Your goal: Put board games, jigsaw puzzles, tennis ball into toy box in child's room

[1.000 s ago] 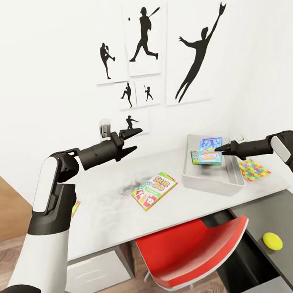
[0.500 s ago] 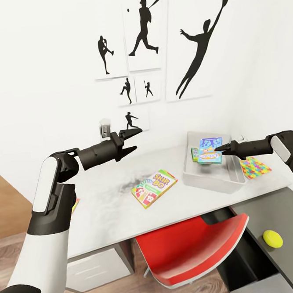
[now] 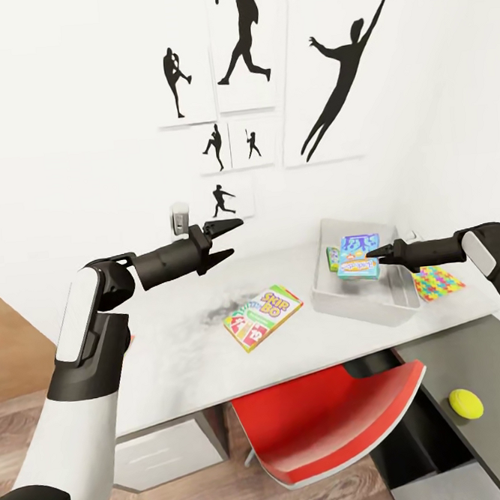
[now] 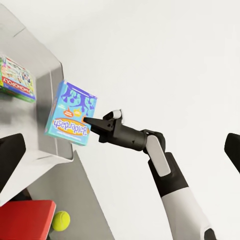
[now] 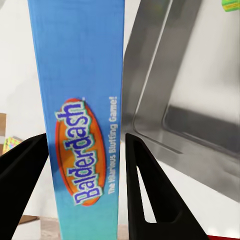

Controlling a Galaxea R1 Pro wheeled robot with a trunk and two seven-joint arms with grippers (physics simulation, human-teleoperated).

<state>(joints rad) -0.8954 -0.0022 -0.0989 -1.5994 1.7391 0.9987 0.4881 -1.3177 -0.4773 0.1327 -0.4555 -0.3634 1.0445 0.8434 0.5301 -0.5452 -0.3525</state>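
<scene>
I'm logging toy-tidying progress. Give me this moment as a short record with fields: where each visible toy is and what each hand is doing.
Right hand: shut on the blue Balderdash game box, held above the toy box
Left hand: open, empty, above the table
In toy box: green-edged game box against the far wall
Skip-Bo box: flat on the table, left of the toy box
Jigsaw puzzle: flat on the table, right of the toy box
Tennis ball: on the dark grey surface below the tabletop's right end
Red chair: tucked under the table
</scene>
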